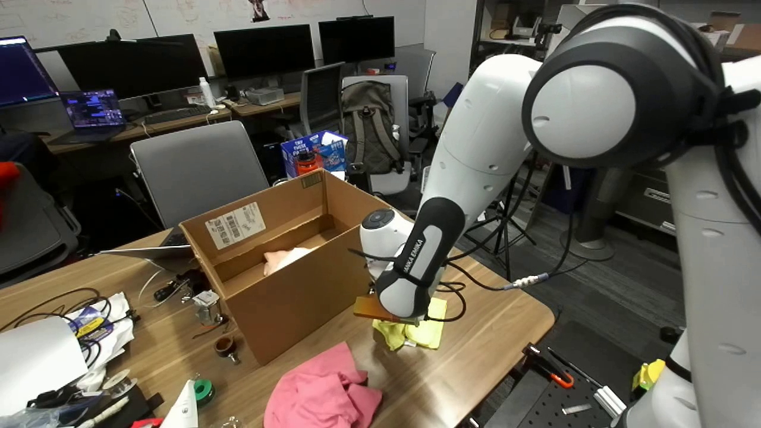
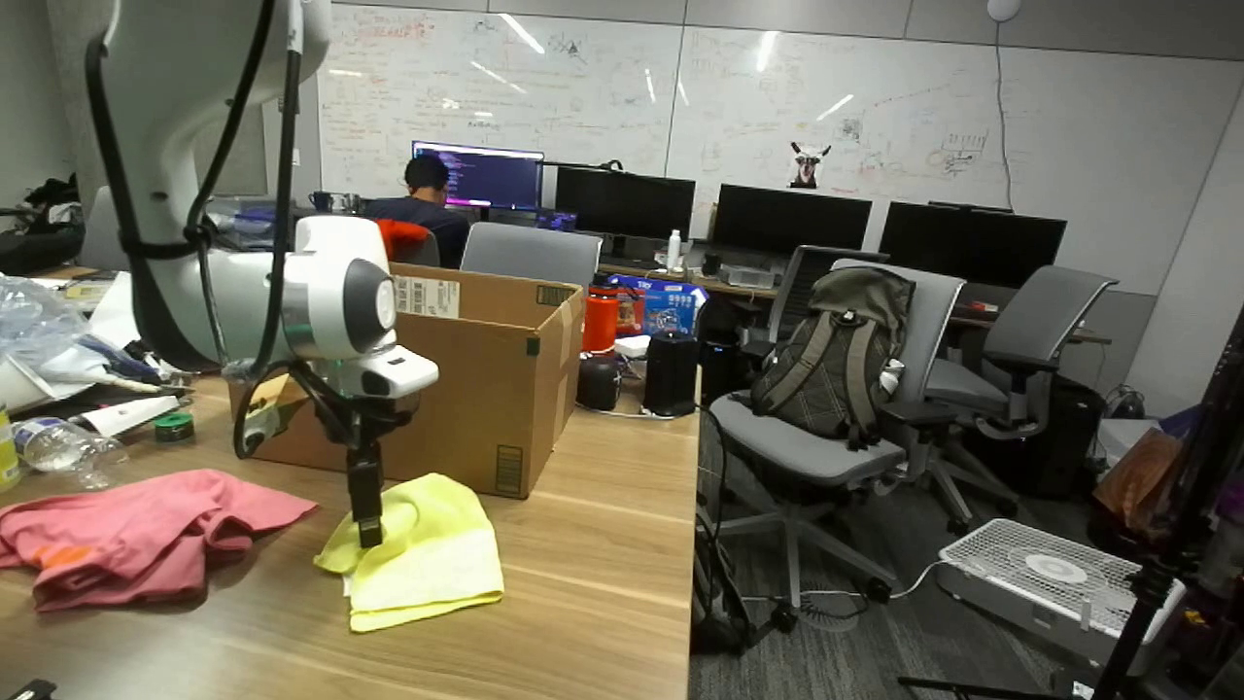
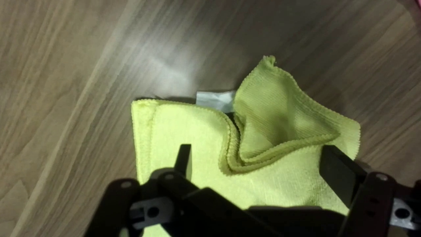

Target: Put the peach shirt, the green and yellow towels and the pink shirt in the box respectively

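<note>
Clearly one yellow towel (image 2: 437, 554) and one pink shirt (image 1: 321, 389) outside one box (image 1: 300, 297).

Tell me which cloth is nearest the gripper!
The yellow towel, right under the gripper; the pink shirt lies farther off, and the peach shirt is in the box.
</note>
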Motion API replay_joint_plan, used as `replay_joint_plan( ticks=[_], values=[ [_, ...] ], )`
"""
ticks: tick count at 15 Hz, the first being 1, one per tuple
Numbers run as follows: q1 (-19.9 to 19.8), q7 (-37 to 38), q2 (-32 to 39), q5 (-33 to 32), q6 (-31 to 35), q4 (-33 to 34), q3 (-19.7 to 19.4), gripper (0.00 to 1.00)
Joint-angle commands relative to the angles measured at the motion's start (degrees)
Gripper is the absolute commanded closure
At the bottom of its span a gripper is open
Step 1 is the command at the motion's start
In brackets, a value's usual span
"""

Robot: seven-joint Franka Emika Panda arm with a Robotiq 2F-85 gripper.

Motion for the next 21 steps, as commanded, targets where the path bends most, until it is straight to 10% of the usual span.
replay_joint_plan(
  ticks=[1,21],
  values=[
    [0.8,-3.2,1.7,2.9,1.1,1.6,-2.3,0.00],
    [0.7,-12.8,6.1,11.6,4.6,4.9,-2.3,0.00]
  ],
)
